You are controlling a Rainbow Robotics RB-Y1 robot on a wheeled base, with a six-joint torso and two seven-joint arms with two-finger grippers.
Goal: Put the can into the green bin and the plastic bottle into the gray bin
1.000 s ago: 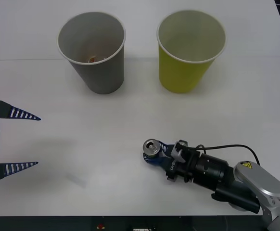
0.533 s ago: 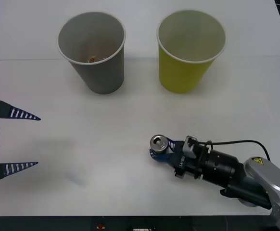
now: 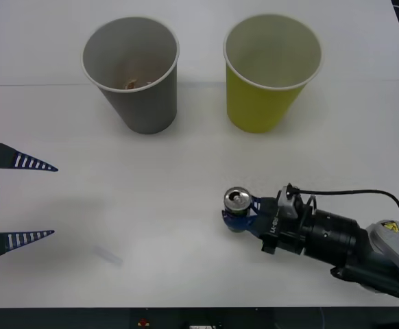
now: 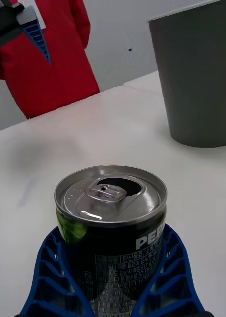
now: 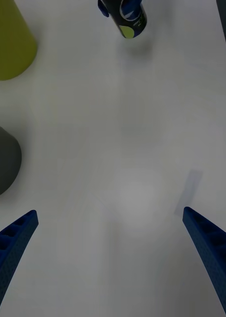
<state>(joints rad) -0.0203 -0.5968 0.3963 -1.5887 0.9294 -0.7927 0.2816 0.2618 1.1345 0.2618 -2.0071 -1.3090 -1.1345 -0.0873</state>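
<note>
White table [image 3: 186,178]: two bins, one can [image 3: 238,200] gripped by right hand [image 3: 239,218]; left hand [image 3: 42,200] open.

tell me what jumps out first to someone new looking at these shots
The right pincer is shut on the can, upright at the table's near right. Behind stand two big cups: the gray bin on the left and the green bin on the right. The left pincer waits open at the left edge.

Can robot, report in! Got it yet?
Right gripper shut on can, upright. Left gripper open, idle at table's left. Path to green bin clear.
</note>
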